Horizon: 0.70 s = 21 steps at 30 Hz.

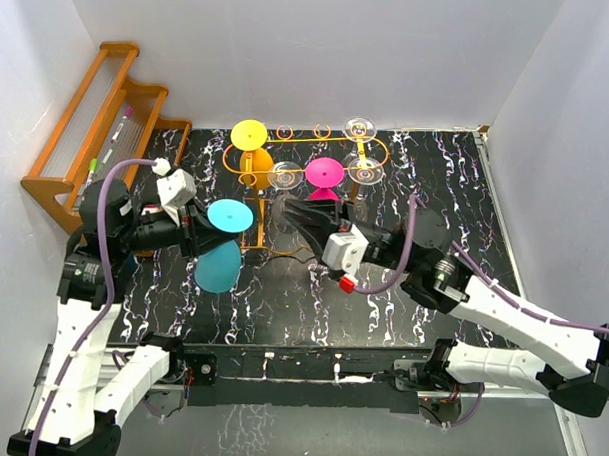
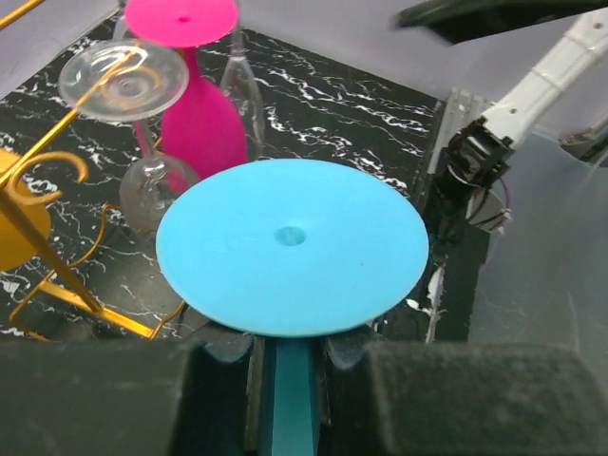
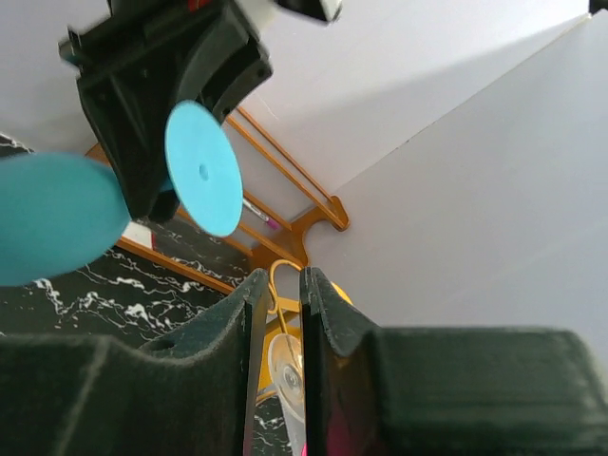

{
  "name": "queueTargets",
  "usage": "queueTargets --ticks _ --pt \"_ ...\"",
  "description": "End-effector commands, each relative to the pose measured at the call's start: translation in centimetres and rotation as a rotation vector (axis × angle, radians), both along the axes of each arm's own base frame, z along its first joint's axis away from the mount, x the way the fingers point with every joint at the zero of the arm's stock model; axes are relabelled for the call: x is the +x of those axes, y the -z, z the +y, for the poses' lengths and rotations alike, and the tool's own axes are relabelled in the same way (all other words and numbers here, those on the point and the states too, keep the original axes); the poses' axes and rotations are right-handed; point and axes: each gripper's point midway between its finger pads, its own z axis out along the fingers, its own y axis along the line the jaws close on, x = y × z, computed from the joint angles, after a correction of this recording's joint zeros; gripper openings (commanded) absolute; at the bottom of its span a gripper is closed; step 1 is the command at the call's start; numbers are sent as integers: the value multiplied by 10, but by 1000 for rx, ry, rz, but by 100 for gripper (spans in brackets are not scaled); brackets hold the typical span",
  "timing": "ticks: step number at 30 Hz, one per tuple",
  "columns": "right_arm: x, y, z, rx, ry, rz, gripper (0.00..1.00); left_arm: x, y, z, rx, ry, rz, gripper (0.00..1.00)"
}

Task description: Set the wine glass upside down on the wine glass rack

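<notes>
- The wine glass, cyan, is hanging foot-up just beside the wine glass rack, not yet on it, above the tabletop.
- The rack is looking crowded: the wide foot could be knocking the clear glass or pink glass, or missing the wire and slipping.
- The left pincer is clamping the stem.
- The right pincer is showing only a slit by the rack wire; it is not gripping anything.

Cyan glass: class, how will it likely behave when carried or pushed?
Cyan glass looks opaque and plastic-like, so probably light and not brittle. Gripped by its thin stem in the left gripper, it may swivel. Its round bowl would likely roll if dropped.
</notes>
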Motion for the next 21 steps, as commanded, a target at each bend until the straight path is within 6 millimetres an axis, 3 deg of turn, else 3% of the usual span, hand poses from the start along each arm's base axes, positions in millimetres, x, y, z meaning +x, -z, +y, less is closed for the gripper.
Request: queueTargets --ticks 1,6,11,16,21 --pt "-11 -30 -29 161 7 74 23 42 -9 -3 -111 -107 -75 0" --pt "-17 -25 -51 201 31 140 24 71 -6 -1 -171 -210 -102 0" --pt "-21 -35 -76 284 64 169 29 87 5 -16 -176 -243 -94 0" --pt "-24 -36 -86 314 71 200 36 96 11 -27 -180 -255 -102 0" --pt "-24 -32 -88 311 76 217 38 109 18 -20 -130 -318 -147 0"
